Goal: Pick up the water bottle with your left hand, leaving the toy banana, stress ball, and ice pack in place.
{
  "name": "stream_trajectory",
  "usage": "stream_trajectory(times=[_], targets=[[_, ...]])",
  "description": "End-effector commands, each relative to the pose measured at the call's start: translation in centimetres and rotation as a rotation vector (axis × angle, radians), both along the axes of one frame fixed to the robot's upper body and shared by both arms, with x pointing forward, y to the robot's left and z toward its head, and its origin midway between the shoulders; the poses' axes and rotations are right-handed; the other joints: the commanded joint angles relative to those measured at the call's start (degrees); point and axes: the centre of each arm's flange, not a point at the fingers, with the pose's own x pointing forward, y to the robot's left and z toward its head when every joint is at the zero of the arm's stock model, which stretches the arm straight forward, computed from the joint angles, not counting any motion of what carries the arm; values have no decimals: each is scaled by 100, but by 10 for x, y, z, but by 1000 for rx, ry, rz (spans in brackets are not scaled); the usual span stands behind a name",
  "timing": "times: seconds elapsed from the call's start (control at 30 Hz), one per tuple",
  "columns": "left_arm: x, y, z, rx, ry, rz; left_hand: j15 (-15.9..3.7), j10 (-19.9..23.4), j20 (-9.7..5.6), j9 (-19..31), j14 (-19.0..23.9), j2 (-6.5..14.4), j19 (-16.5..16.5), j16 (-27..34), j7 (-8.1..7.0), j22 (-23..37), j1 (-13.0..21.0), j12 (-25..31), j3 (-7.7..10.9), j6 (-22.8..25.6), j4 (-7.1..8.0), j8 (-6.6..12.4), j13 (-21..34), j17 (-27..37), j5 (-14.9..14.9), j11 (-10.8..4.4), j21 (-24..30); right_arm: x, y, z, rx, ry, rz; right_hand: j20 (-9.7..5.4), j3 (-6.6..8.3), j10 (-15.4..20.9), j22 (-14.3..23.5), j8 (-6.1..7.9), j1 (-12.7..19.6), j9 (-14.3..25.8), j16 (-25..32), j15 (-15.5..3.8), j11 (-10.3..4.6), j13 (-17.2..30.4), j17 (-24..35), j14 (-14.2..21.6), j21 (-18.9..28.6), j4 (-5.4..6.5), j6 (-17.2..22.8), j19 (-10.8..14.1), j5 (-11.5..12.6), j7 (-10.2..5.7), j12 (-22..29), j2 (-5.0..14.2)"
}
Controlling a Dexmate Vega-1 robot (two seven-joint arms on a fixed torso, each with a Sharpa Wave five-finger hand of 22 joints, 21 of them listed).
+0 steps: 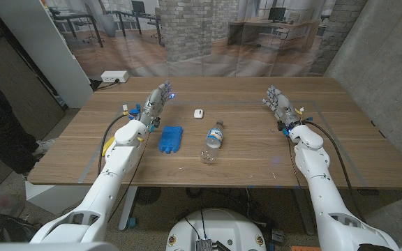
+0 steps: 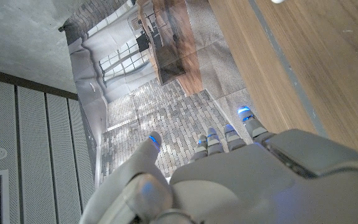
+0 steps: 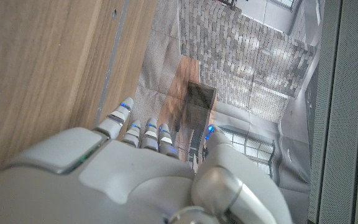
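Wooden table (image 1: 257, 150) bears water bottle (image 1: 216, 134) overhead.

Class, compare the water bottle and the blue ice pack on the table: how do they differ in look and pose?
The bottle is clear with a blue label; the ice pack is solid blue. The bottle is a long cylinder lying on its side; the ice pack is a flat rectangular slab. The ice pack lies nearer the left hand than the bottle does. Both rest on the table, untouched.

The left hand (image 2: 241, 180), fingers extended and holding nothing, reaches over the wooden table (image 2: 316, 68).
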Motion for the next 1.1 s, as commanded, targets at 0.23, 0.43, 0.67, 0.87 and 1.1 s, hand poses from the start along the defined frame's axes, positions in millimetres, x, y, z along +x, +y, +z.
stream_trajectory(times=[0.23, 0.43, 0.67, 0.87, 1.1], targets=[[-11, -6, 29, 193, -76, 16, -27, 34, 0, 31, 2, -19, 13, 12, -11, 17, 137, 36, 21, 40, -116, 41, 26, 6, -21, -52, -40, 0, -2, -10, 15, 9, 4, 6, -15, 4, 15, 43, 69, 16, 53, 32, 39, 12, 22, -28, 29, -38, 13, 21, 8, 23, 42, 13], [-15, -7, 38, 258, -95, 13, -30, 41, -6, 32, 2, -33, 22, 7, -27, 15, 199, 33, 35, 53, -187, 37, 26, 4, -30, -71, -64, -2, -3, -12, 20, 6, 1, 8, -20, 5, 15, 44, 69, 16, 55, 37, 43, 12, 23, -26, 29, -45, 16, 21, 7, 24, 43, 16], [-20, -8, 46, 320, -112, 11, -31, 44, -11, 34, 10, -57, 33, 6, -42, 14, 256, 30, 44, 58, -255, 32, 26, 3, -39, -79, -84, -5, -3, -15, 25, 6, -2, 10, -27, 8, 15, 44, 67, 17, 56, 40, 42, 13, 24, -26, 30, -51, 17, 22, 6, 20, 43, 18], [-24, -8, 53, 382, -128, 18, -31, 44, -14, 35, 12, -73, 44, 4, -47, 14, 314, 26, 55, 69, -322, 31, 26, 3, -46, -87, -104, -7, -3, -17, 30, 5, -4, 10, -32, 20, 15, 45, 66, 17, 58, 41, 40, 13, 25, -24, 30, -56, 20, 22, 5, 20, 47, 21], [-32, -9, 63, 441, -160, 32, -33, 49, -12, 36, 17, -84, 52, 2, -52, 14, 377, 24, 66, 73, -392, 26, 26, 2, -53, -88, -128, -9, -1, -20, 37, 0, -5, 13, -40, 27, 15, 46, 64, 17, 59, 40, 47, 13, 26, -24, 29, -62, 24, 21, 4, 20, 50, 25]])
